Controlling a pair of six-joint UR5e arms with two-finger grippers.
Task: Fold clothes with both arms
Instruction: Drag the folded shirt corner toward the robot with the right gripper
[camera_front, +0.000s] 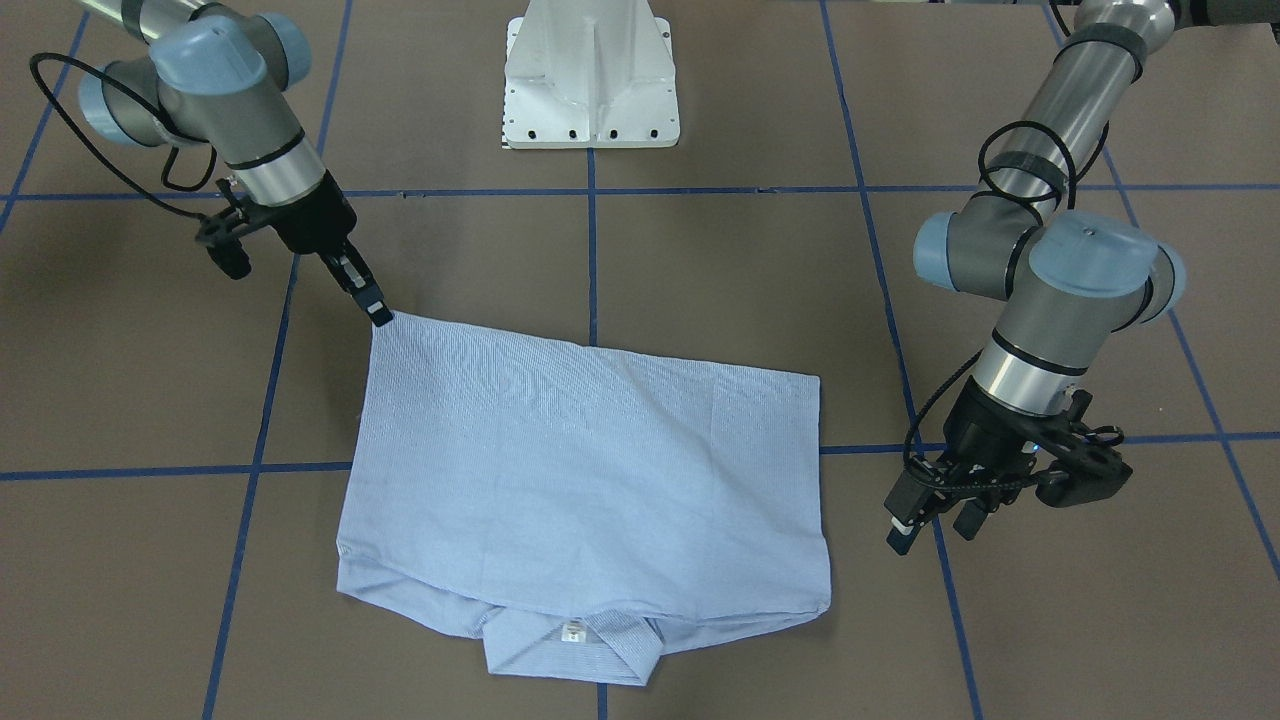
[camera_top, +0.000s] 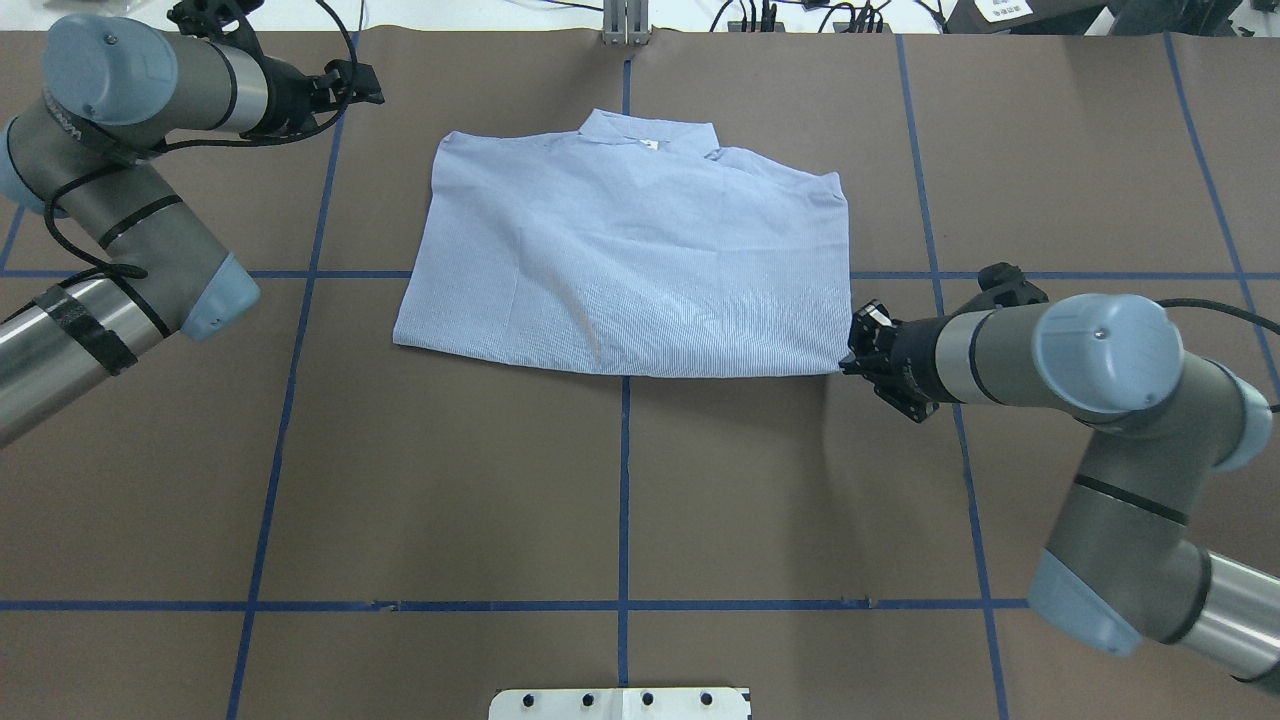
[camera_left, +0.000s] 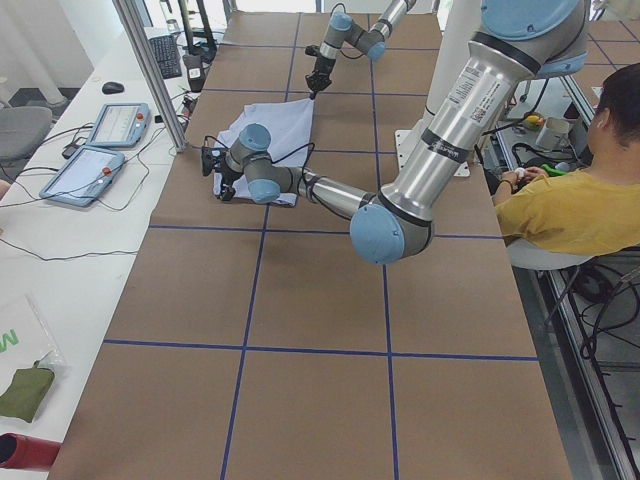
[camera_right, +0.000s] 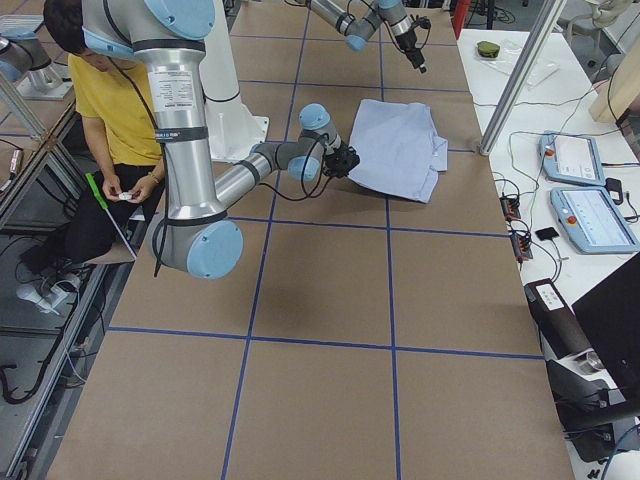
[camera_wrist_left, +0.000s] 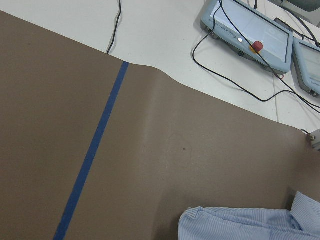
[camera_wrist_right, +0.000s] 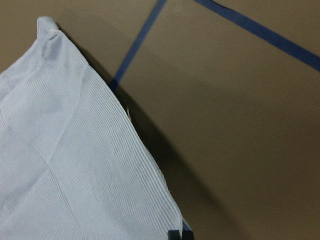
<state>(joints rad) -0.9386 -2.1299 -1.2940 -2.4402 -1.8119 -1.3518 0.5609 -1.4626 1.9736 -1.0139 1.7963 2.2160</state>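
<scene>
Lying folded on the brown table (camera_front: 720, 280), the light blue, finely striped shirt (camera_front: 590, 470) has one corner nipped in the right black pincer (camera_front: 381, 316). The left black pincer (camera_front: 933, 528) hangs apart from it, fingers spread, empty. Overhead view: the collar (camera_top: 650, 135) points away from the robot.

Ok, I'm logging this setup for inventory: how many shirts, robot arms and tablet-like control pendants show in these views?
shirt: 1
robot arms: 2, the left arm and the right arm
control pendants: 2
Total: 5
</scene>
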